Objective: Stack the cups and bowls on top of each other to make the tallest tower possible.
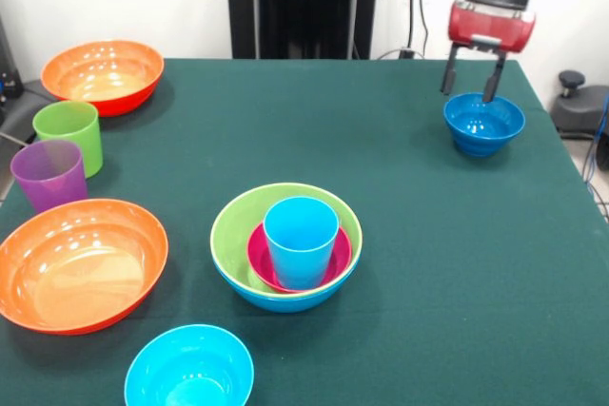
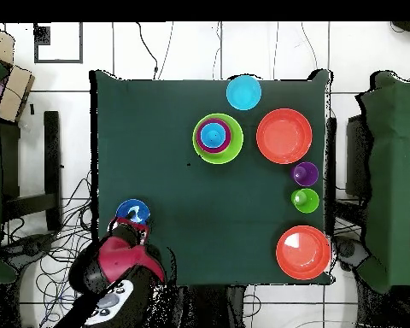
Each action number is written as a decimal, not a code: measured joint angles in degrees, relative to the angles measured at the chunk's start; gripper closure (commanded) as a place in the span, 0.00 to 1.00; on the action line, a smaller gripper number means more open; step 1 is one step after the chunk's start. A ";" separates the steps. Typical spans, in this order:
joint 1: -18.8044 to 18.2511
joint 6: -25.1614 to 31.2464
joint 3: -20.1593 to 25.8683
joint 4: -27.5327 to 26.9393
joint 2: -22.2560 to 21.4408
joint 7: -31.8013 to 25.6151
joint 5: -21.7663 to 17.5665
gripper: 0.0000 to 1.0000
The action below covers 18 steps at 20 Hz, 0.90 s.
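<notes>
The tower (image 1: 285,246) stands mid-table: a large blue bowl, a lime green bowl, a magenta small bowl and the light blue cup (image 1: 301,241) nested inside; it also shows in the overhead view (image 2: 217,137). My gripper (image 1: 473,81) is open, its fingers hanging just above the far rim of the dark blue small bowl (image 1: 483,123) at the far right; overhead it (image 2: 130,224) sits at that bowl (image 2: 131,210). The lime green cup (image 1: 69,135) and purple cup (image 1: 49,174) stand at the left. Two orange bowls (image 1: 103,74) (image 1: 80,263) and a cyan small bowl (image 1: 189,368) lie apart.
The green table's right edge (image 1: 561,159) runs close beside the dark blue bowl. The black pedestal (image 1: 303,2) stands behind the table's far side. Chairs and cables surround the table in the overhead view.
</notes>
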 measured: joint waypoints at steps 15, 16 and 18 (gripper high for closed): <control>-1.95 0.00 0.72 0.01 -0.13 0.00 0.00 0.00; -1.53 0.00 0.70 0.01 -0.30 0.00 0.00 0.00; -1.25 0.00 0.70 0.01 -0.37 0.00 0.00 0.00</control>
